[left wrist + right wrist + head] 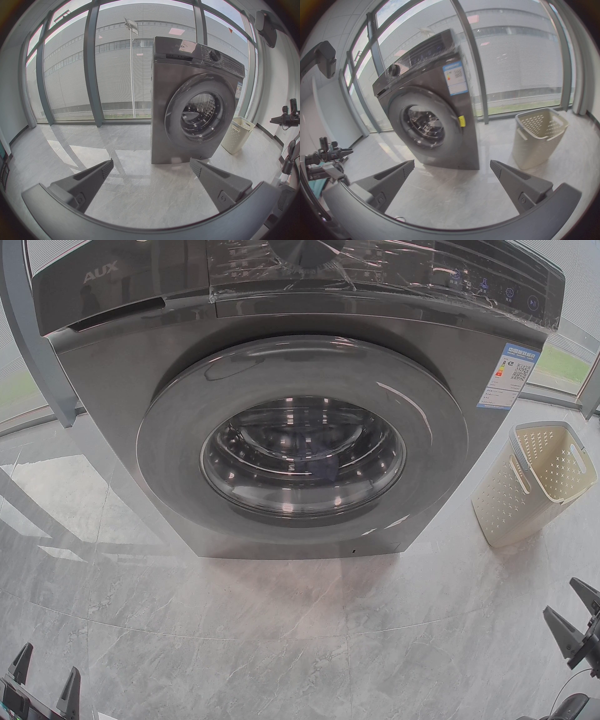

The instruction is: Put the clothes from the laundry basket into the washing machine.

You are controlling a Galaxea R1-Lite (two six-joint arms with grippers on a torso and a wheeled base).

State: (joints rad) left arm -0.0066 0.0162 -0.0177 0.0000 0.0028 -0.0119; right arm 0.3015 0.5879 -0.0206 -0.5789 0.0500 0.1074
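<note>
The left gripper hangs low over the floor at the robot's left, its two dark fingers spread wide with nothing between them. The right gripper sits off at the right, a little higher, its fingers parted as well and holding nothing. Both are well short of the washing machine, with a stretch of pale grey marbled floor between them and it.

The machine stands square in front, dark grey, its round door shut and the shiny drum visible through the glass porthole. Clear plastic film wraps the control panel along the top, and a blue and white label is stuck at the upper right corner of the front.

The laundry basket, cream plastic with perforated walls and a grey rim, stands on the floor just to the right of the machine, near its front corner but not touching it. The right gripper is the closer of the two to it. What lies in its depths I cannot tell. Tall windows run behind the machine
</note>
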